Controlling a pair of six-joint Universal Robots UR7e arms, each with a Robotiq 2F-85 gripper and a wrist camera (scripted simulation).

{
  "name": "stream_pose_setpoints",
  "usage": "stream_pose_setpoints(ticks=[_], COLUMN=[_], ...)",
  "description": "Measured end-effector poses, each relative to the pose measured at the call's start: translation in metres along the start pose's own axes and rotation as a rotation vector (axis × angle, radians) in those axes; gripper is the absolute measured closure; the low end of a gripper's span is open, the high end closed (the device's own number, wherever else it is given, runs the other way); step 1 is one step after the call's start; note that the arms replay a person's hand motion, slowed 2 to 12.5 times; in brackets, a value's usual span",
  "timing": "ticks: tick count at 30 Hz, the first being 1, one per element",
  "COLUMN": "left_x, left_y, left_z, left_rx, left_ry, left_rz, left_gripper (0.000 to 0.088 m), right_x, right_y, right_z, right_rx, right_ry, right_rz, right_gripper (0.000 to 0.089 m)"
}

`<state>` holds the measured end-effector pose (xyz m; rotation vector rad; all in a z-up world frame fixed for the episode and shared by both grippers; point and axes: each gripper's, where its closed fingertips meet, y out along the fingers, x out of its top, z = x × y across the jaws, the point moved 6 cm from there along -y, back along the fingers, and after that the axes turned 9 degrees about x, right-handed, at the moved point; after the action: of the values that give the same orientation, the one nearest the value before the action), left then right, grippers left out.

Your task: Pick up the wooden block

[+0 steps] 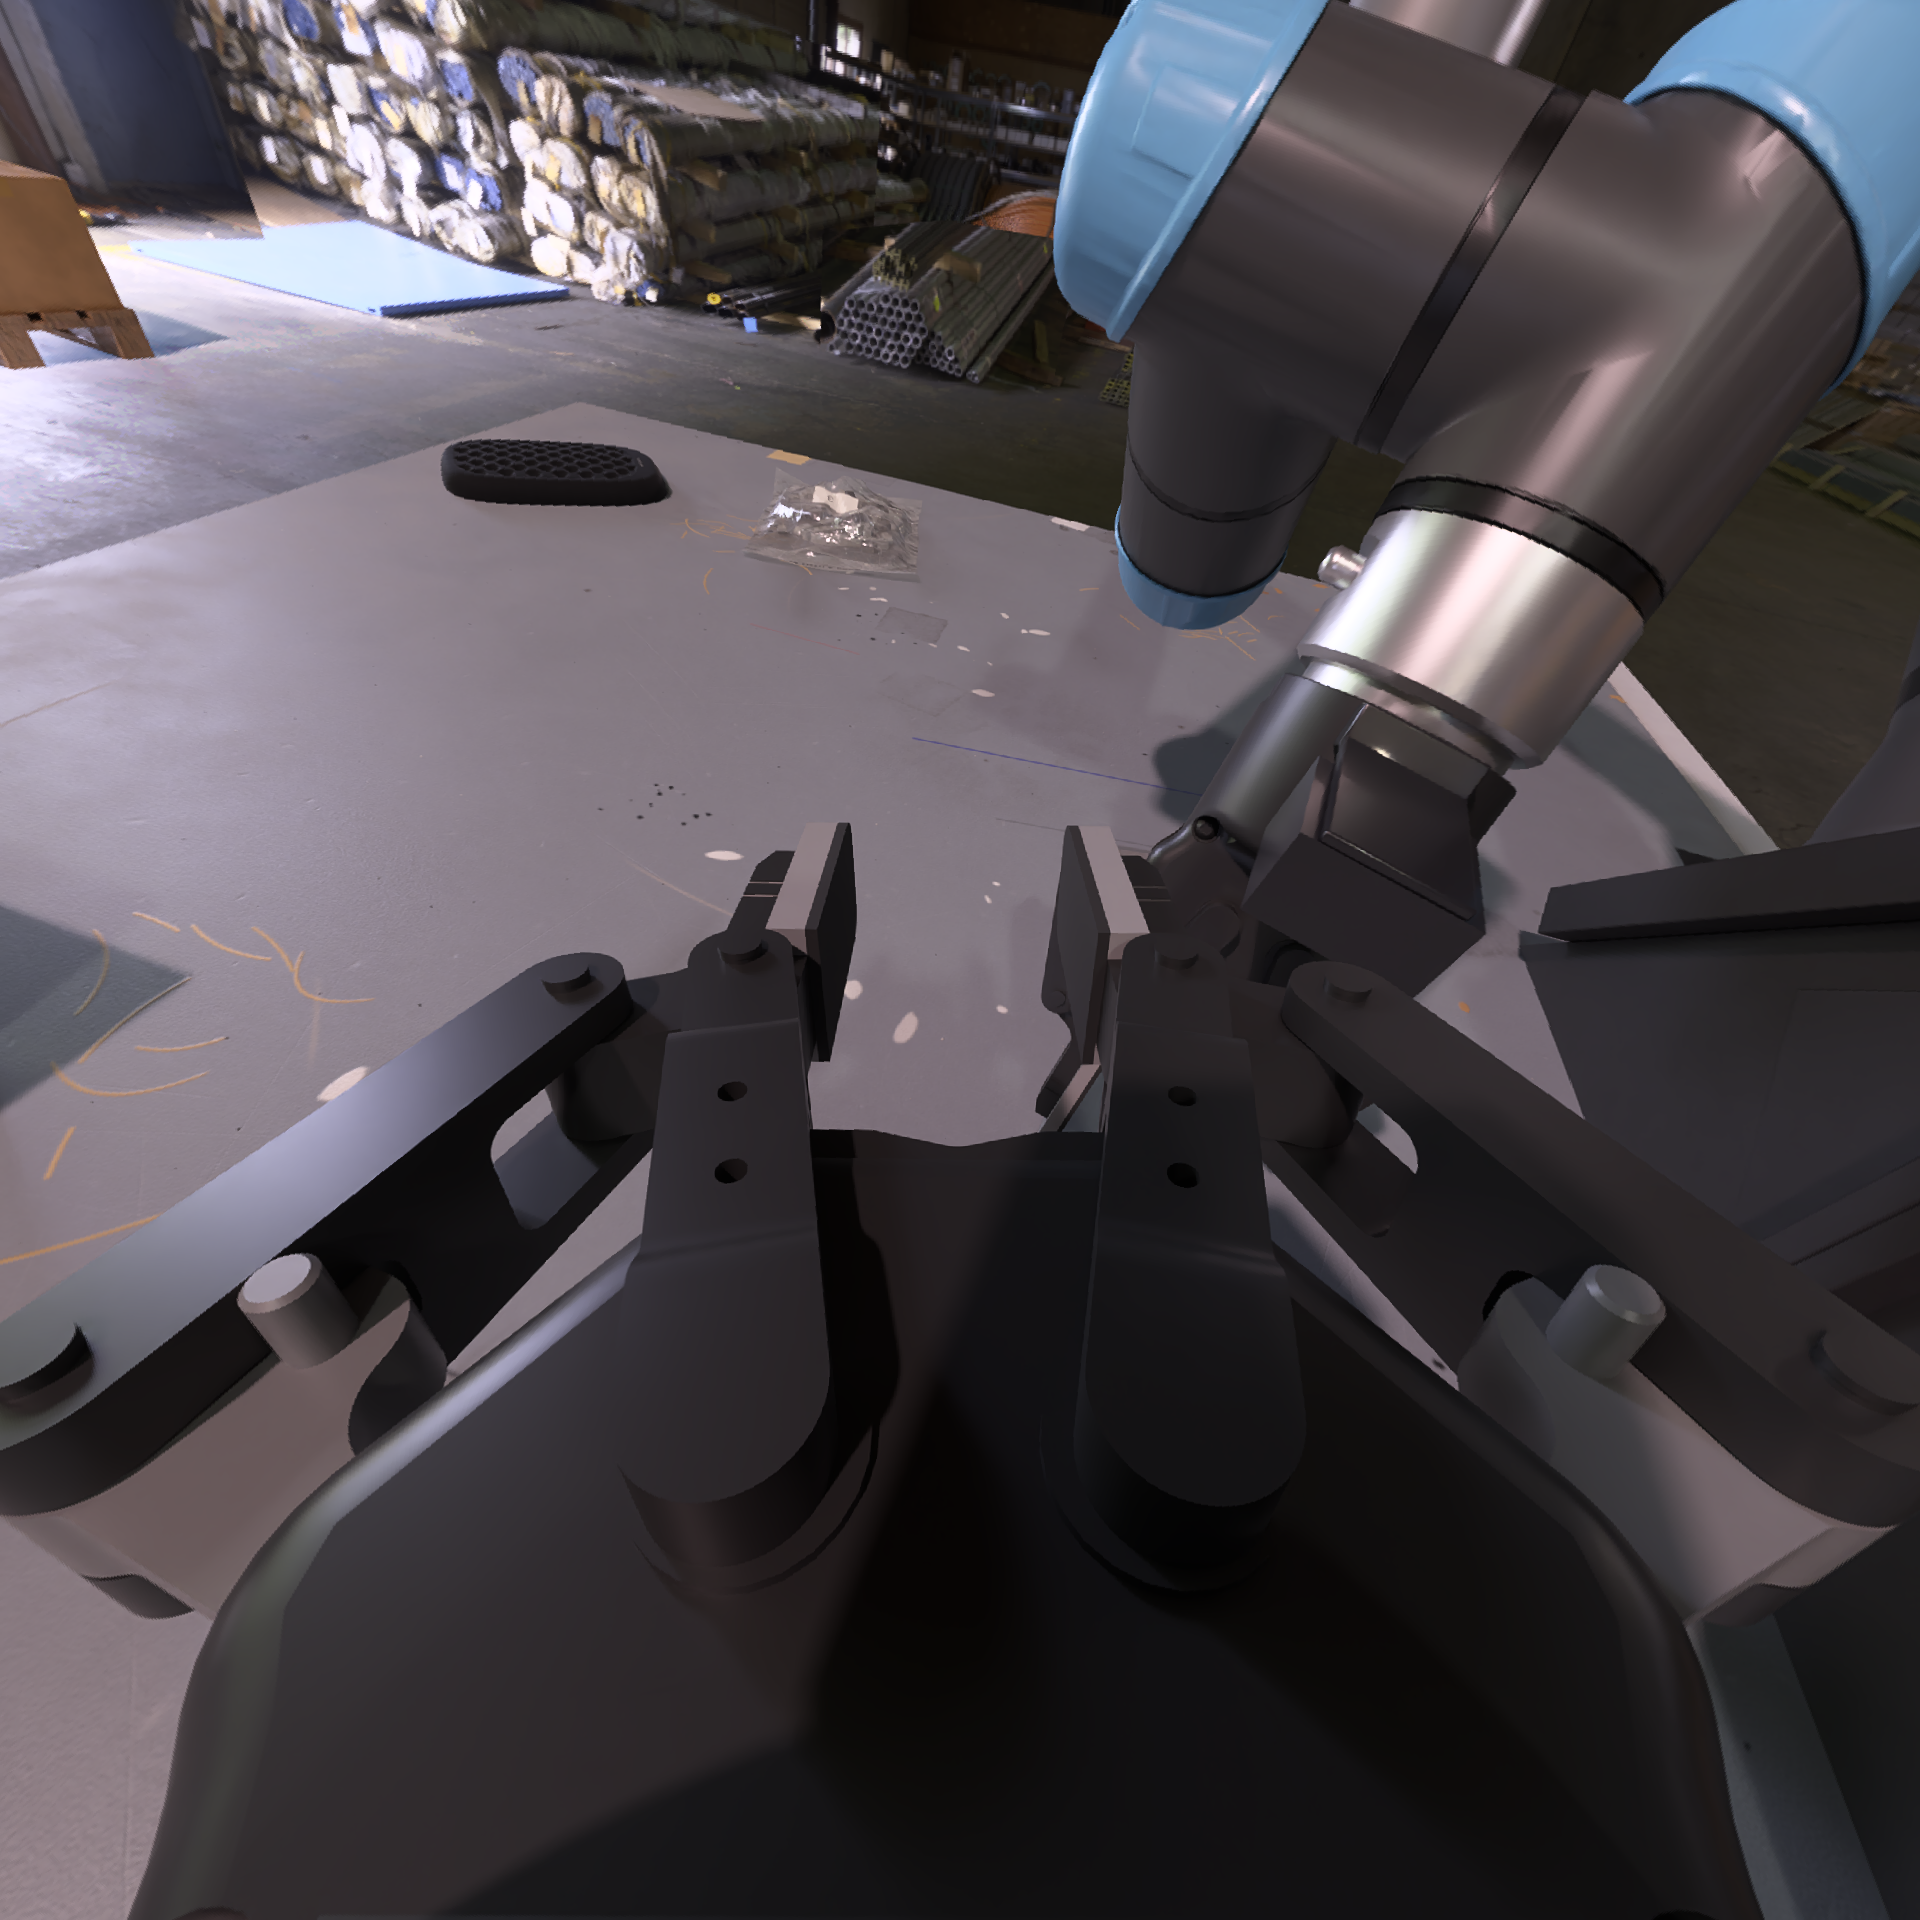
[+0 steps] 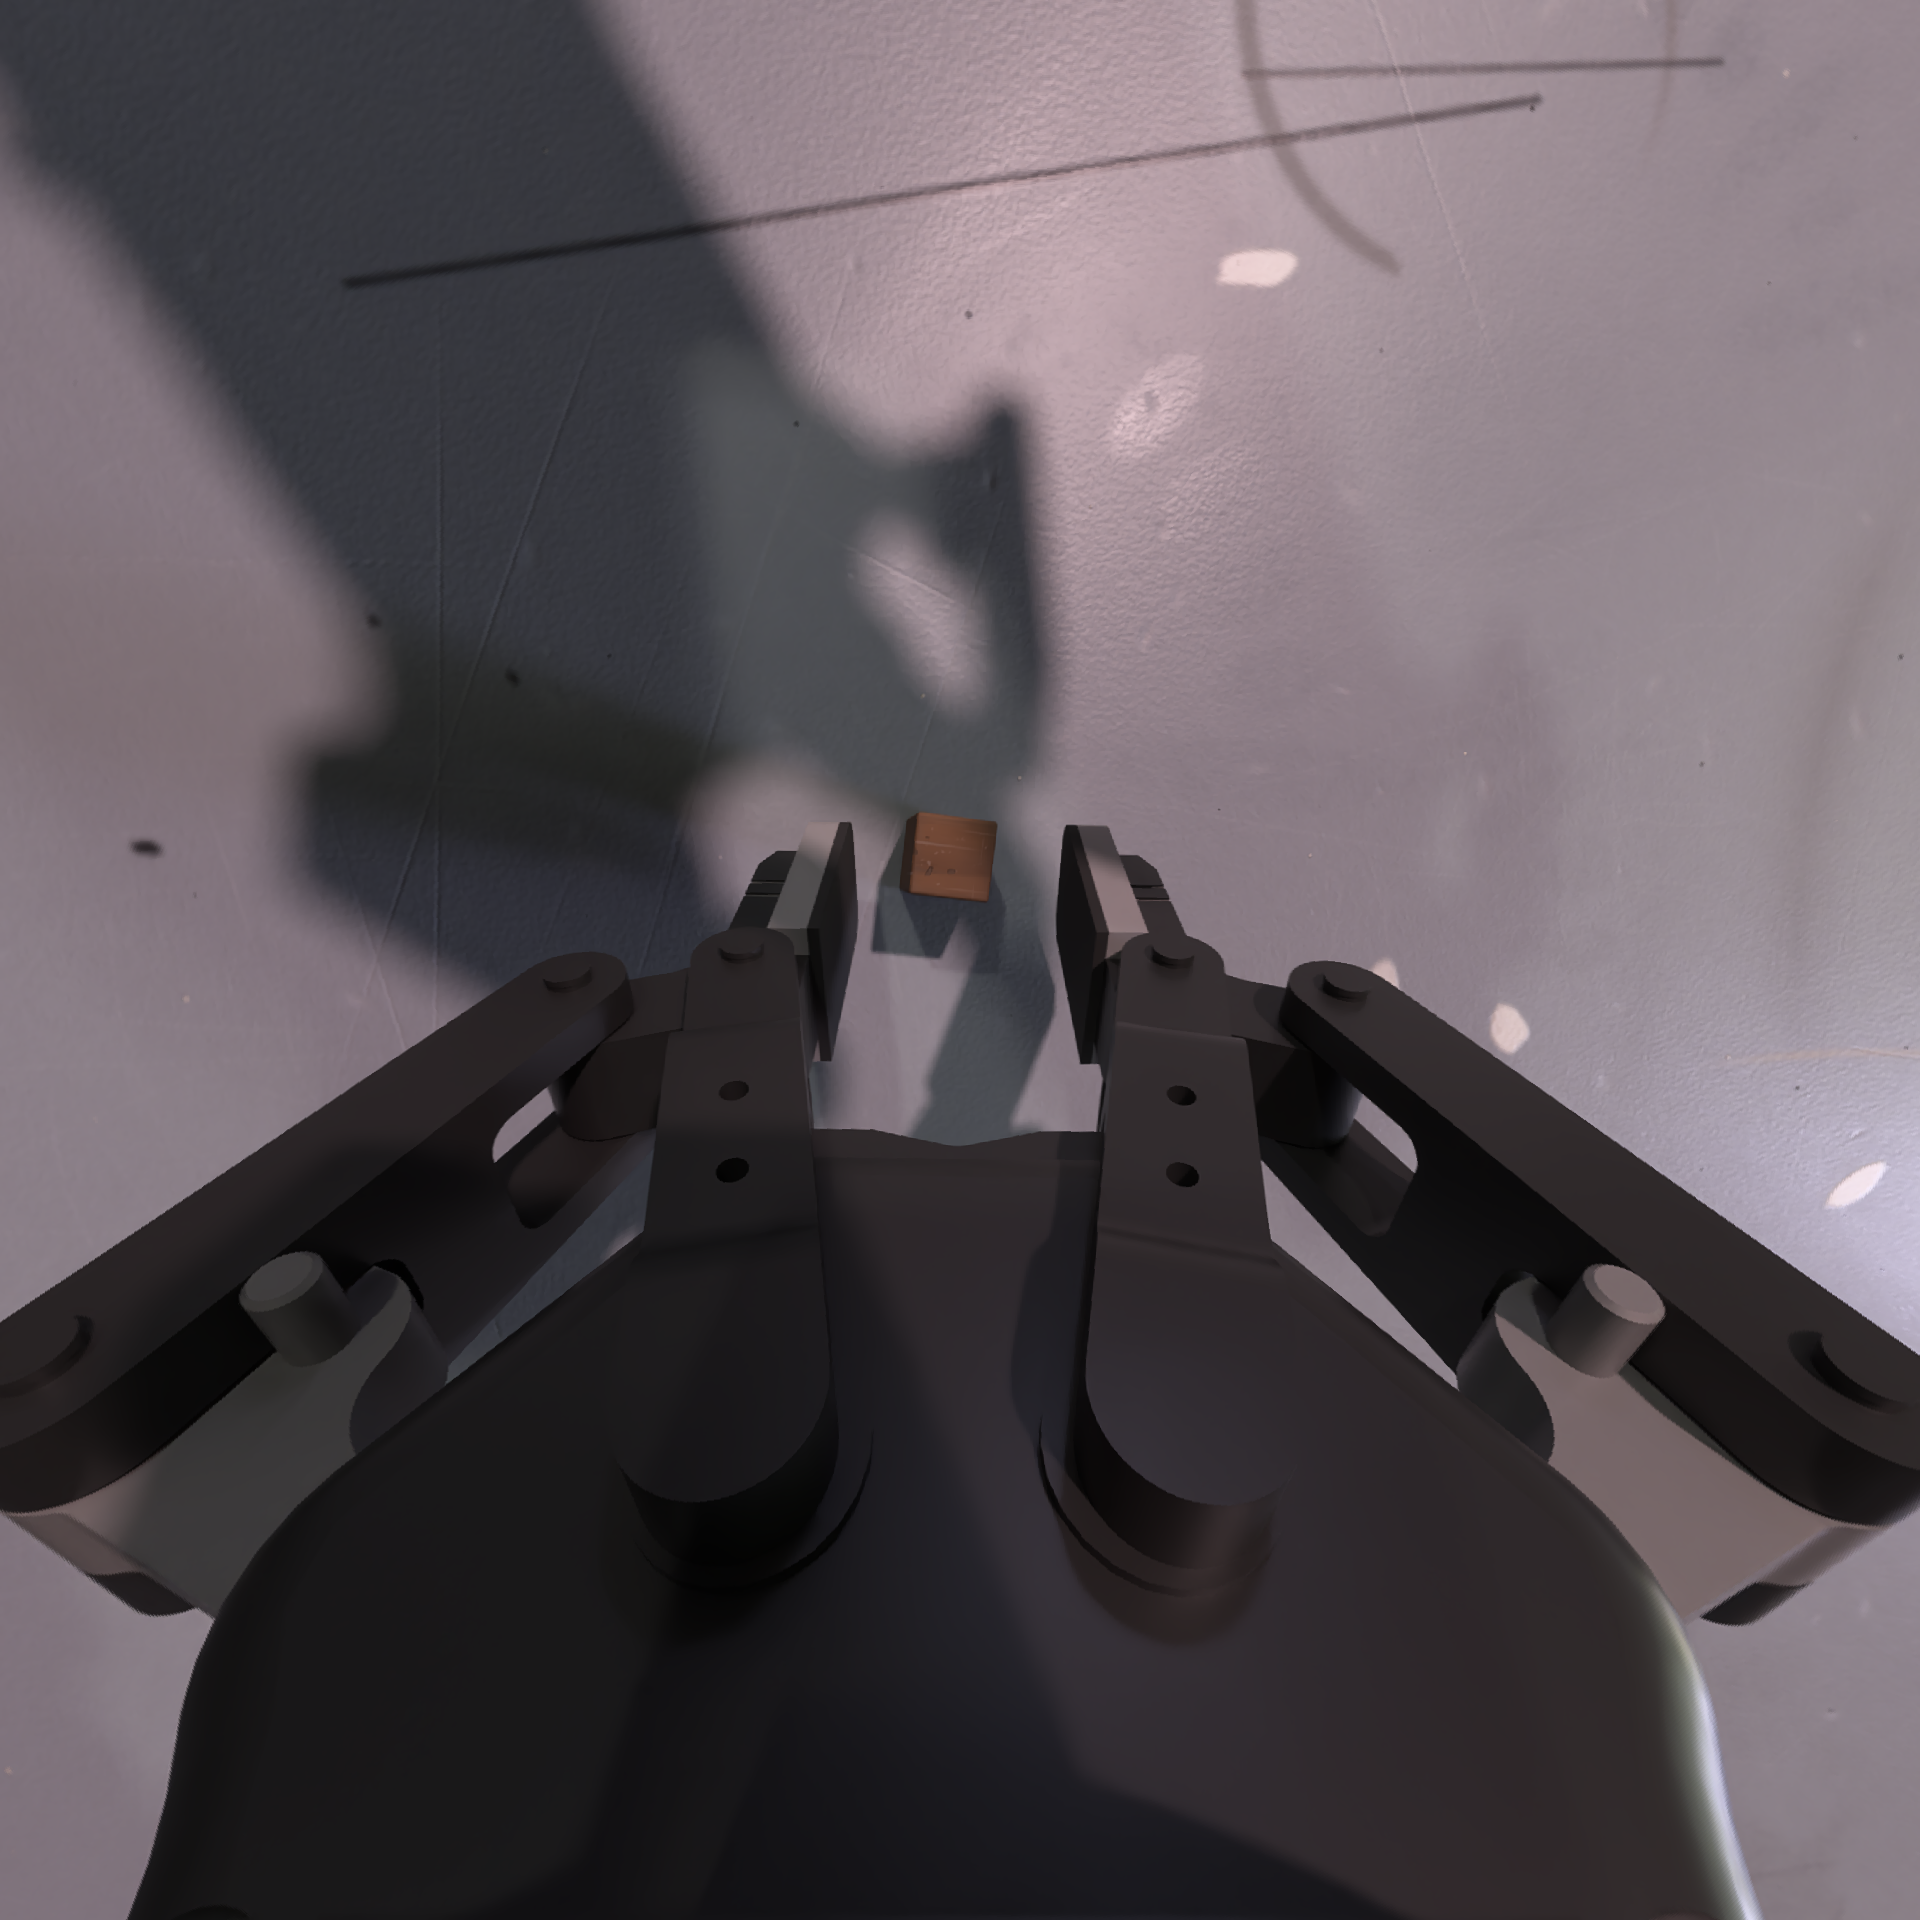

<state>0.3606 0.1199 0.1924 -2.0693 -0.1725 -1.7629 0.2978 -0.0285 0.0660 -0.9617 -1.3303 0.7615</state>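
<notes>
A small brown wooden block (image 2: 950, 856) lies on the grey table (image 2: 1455, 623) in the right wrist view. My right gripper (image 2: 956, 883) is open and points down at it, the block showing between the two fingertips and some way below them. My left gripper (image 1: 956, 883) is open and empty above the table (image 1: 416, 779). The block does not show in the left wrist view. The right arm (image 1: 1455, 312) and its wrist fill the upper right of that view, just beyond my left gripper's right finger.
A black honeycomb-patterned pad (image 1: 554, 473) lies at the table's far left. A clear plastic bag of small parts (image 1: 840, 525) lies near the far edge. Beyond the table are stacked wrapped bundles (image 1: 623, 156) and metal pipes (image 1: 935, 312).
</notes>
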Motion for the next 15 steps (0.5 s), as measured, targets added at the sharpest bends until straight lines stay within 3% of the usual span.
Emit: stream_pose_setpoints(ticks=[7,15], left_x=[-0.0001,0.0002], left_y=[-0.0006,-0.0009], left_z=[0.0005,0.001], left_rx=[0.001,0.005], left_ry=[0.0,0.004], left_rz=[-0.001,-0.001], left_gripper=[0.0525,0.0525], right_x=[0.0028,0.0042], right_y=[0.0042,0.0057], right_z=[0.0008,-0.0016], right_rx=[0.008,-0.001], right_ry=[0.067,0.135], right_rz=[-0.023,-0.049], right_gripper=[0.0713,0.0756])
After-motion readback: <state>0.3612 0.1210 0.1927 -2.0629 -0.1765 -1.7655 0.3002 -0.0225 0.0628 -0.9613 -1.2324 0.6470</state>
